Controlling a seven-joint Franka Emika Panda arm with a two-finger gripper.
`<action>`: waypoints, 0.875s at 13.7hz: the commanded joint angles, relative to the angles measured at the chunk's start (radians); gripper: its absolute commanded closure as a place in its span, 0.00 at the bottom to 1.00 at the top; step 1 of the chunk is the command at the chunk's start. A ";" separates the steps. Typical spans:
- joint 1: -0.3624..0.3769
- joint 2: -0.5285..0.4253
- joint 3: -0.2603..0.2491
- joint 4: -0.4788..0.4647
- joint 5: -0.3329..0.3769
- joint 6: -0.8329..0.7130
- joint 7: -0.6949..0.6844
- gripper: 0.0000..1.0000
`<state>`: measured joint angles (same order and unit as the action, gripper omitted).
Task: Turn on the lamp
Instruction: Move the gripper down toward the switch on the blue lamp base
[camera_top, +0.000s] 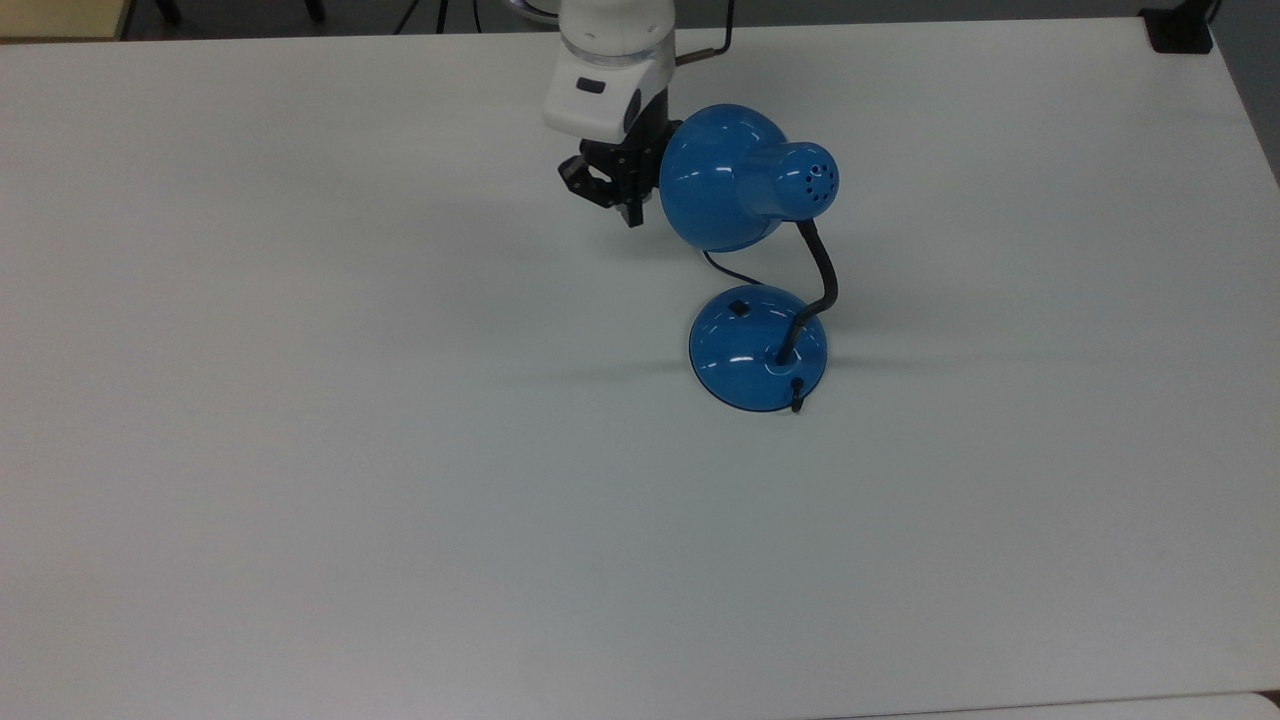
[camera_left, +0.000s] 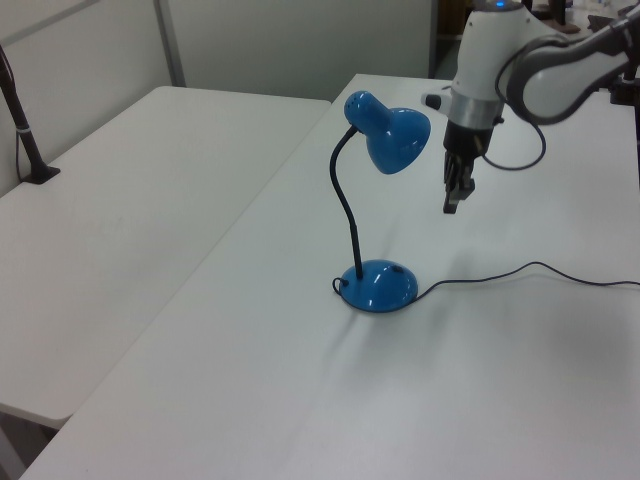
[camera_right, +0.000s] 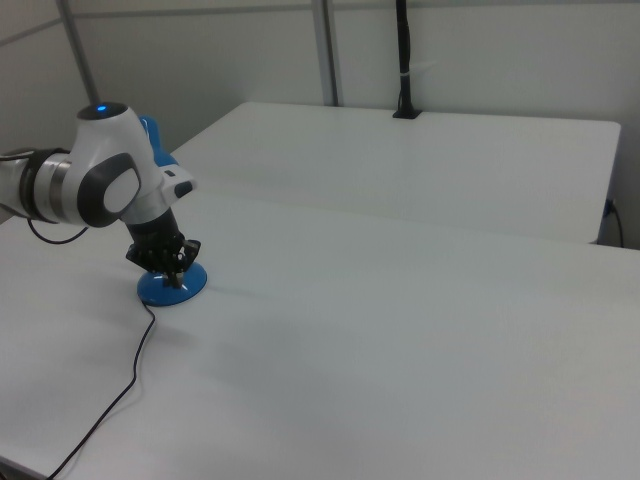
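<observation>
inspector: the lamp stands mid-table, top-heavy on a springy neck, glossy and slippery.

operator: where do i touch?

inspector: you press the small black switch only. claw carries nothing; it is shut.

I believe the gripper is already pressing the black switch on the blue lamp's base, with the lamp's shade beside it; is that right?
Not quite: the gripper is not on the switch. The left view shows it hanging in the air beside the blue lamp's shade, well above the base. The top view shows the switch untouched on the base.
</observation>
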<state>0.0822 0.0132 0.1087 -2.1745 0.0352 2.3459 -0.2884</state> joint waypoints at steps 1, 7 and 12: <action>0.053 0.032 -0.003 -0.038 0.017 0.145 0.113 1.00; 0.103 0.117 -0.001 -0.036 0.017 0.308 0.224 1.00; 0.136 0.165 -0.001 -0.030 0.017 0.414 0.293 1.00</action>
<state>0.1928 0.1611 0.1105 -2.2050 0.0354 2.7017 -0.0416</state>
